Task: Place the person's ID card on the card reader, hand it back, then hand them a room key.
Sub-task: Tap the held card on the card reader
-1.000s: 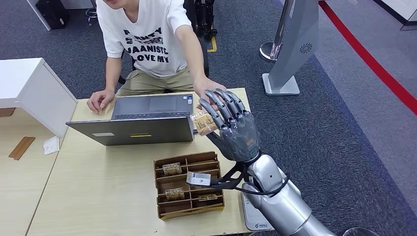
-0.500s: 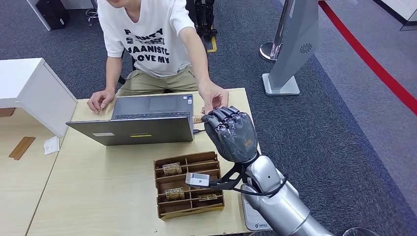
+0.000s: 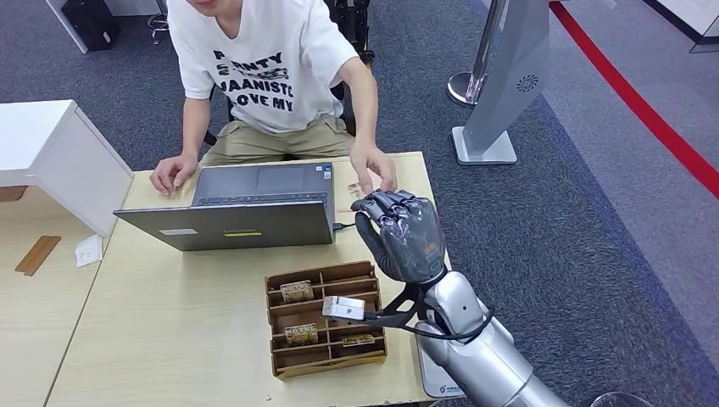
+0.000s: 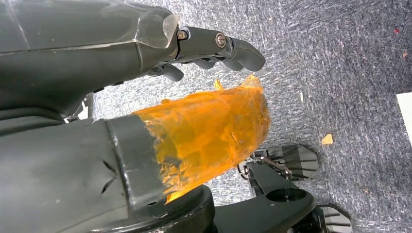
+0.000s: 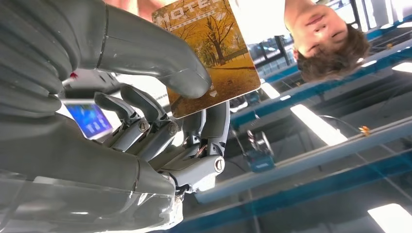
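— Did you catch that? A second ago the right hand (image 3: 400, 233) was raised with its fingers fanned out, open to take the ID card the person was holding out. Now it has dropped lower and the fingers have curled in over the card.

— So who has the card?

— The robot does. In the right wrist view the thumb presses the autumn-tree card against the fingers, a firm pinch. The person's hand (image 3: 373, 170) has come down to the counter (image 3: 169, 322) edge just beyond the robot's knuckles, near but, as far as I can tell, not on the card.

— Then the handover is nearly done.

— I'd say so. They've closed the gap, and the robot keeps its grip as the person lets go.

— And the left hand (image 4: 145, 97)?

— Hanging by the floor, fingers loosely apart, nothing in it. The card tray (image 3: 326, 319) sits on the counter beside the laptop (image 3: 246, 208).
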Motion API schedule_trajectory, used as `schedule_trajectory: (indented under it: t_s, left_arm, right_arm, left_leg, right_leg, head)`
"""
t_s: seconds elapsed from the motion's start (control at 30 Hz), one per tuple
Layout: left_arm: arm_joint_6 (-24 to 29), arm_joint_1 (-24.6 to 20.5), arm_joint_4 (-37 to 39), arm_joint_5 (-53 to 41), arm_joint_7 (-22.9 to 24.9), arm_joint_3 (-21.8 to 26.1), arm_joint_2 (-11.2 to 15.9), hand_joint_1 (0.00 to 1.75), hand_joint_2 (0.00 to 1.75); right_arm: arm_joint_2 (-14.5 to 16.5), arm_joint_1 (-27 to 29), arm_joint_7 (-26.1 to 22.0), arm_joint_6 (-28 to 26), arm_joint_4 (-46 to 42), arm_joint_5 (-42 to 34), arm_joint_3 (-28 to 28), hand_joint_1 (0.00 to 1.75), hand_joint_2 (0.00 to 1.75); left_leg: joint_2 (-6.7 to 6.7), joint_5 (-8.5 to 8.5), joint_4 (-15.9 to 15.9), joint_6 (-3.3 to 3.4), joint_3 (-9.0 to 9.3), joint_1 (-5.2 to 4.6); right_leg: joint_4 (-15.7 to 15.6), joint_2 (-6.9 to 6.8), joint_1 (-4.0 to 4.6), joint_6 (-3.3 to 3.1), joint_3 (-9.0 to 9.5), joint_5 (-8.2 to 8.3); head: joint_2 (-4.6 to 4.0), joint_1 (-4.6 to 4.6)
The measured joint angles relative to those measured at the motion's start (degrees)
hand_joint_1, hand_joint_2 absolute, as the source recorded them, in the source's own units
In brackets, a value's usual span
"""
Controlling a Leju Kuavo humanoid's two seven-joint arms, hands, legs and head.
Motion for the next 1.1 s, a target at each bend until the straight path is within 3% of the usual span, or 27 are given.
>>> schedule_trajectory:
  t_s: [0.2,0.37,0.53,0.8,1.1]
  left_arm:
    - [0.2,0.2,0.0,0.7,-0.4,0.0,0.0,0.00,0.00]
    - [0.8,0.9,0.0,1.8,-1.1,0.1,0.1,0.00,0.00]
    - [1.3,1.3,0.0,2.8,-1.5,0.6,0.1,0.00,0.00]
    - [1.8,1.9,0.0,3.8,-2.1,1.7,0.1,0.00,0.00]
    - [2.1,2.4,0.0,5.0,-2.7,3.0,0.3,0.00,0.00]
  right_arm:
    - [0.7,1.7,-2.3,1.9,-1.7,-12.0,-0.8,1.75,1.75]
    - [1.9,4.1,-4.7,8.1,-5.5,-29.2,-3.5,1.75,1.75]
    - [3.0,6.5,-6.0,13.5,-9.1,-41.7,-7.2,1.75,1.75]
    - [3.4,9.9,-6.3,18.9,-13.1,-51.9,-11.9,1.75,1.75]
    - [3.1,15.8,-6.7,22.6,-17.6,-58.1,-16.7,1.75,1.75]
  left_leg:
    - [0.00,0.00,0.0,0.00,0.00,0.00]
    - [0.00,0.00,0.0,0.00,-0.01,0.00]
    - [-0.01,-0.01,0.0,0.00,-0.02,-0.01]
    - [-0.03,-0.01,0.0,0.00,-0.01,-0.01]
    - [-0.07,-0.03,0.0,-0.01,-0.02,-0.01]
  right_leg:
    - [0.0,-0.01,0.00,0.00,0.00,0.00]
    - [0.0,0.00,0.00,0.00,-0.01,-0.01]
    - [0.0,-0.03,0.00,0.00,-0.01,-0.01]
    - [0.0,-0.04,0.00,0.00,-0.01,-0.01]
    - [0.0,-0.06,0.00,0.02,-0.02,-0.03]
  head:
    - [0.00,-0.01]
    - [0.00,0.00]
    - [0.00,0.00]
    - [0.00,0.00]
    - [0.00,0.01]
